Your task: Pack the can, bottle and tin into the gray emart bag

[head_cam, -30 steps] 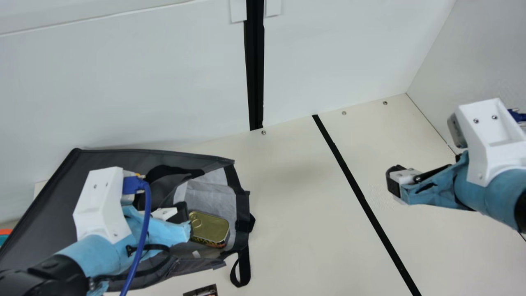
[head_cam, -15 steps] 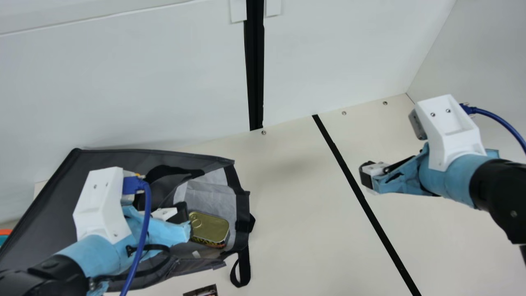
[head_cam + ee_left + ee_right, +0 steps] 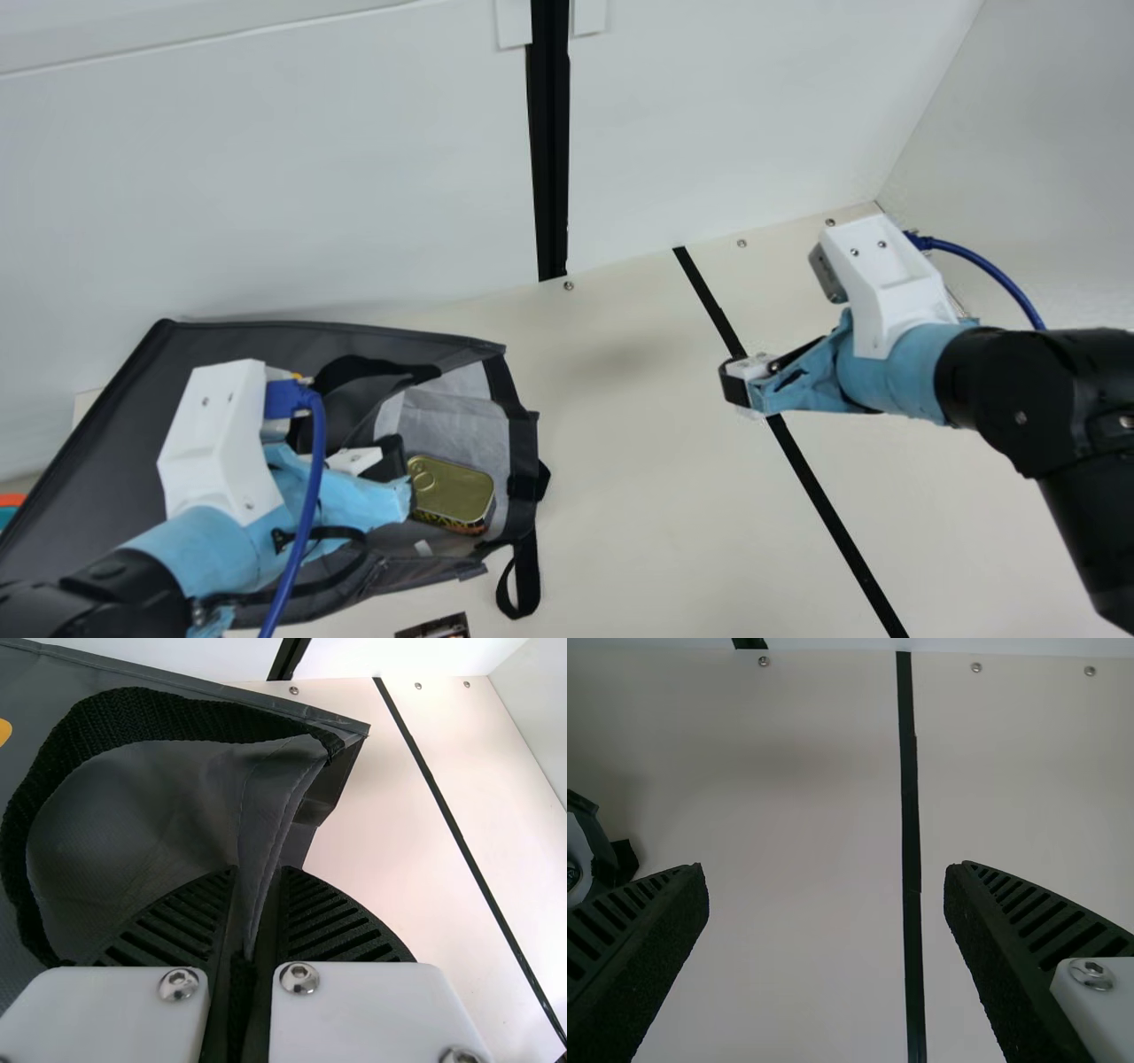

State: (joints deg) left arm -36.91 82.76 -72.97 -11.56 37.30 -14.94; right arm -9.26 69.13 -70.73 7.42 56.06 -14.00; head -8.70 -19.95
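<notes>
In the main view my left gripper (image 3: 394,471) is at the mouth of the gray bag (image 3: 106,443), which lies on its side. The left wrist view shows my left gripper (image 3: 259,873) shut on a fold of the bag (image 3: 159,824) beside its black handle. A gold-lidded tin (image 3: 454,489) with a dark printed side lies inside the mouth, just right of those fingers. Over the table, right of the bag, is my right gripper (image 3: 735,385); in its wrist view the right gripper (image 3: 826,870) stands open with nothing between its fingers. The bag's rim (image 3: 601,846) shows there too.
A small dark printed item (image 3: 434,626) is cut off by the main view's bottom edge, near the bag's hanging strap (image 3: 526,571). Black tape (image 3: 833,496) runs along the table (image 3: 638,496). White walls stand behind and to the right.
My right arm has moved left across the table, its gripper now over the black tape and closer to the bag. The left arm, the bag and the tin have stayed where they were.
</notes>
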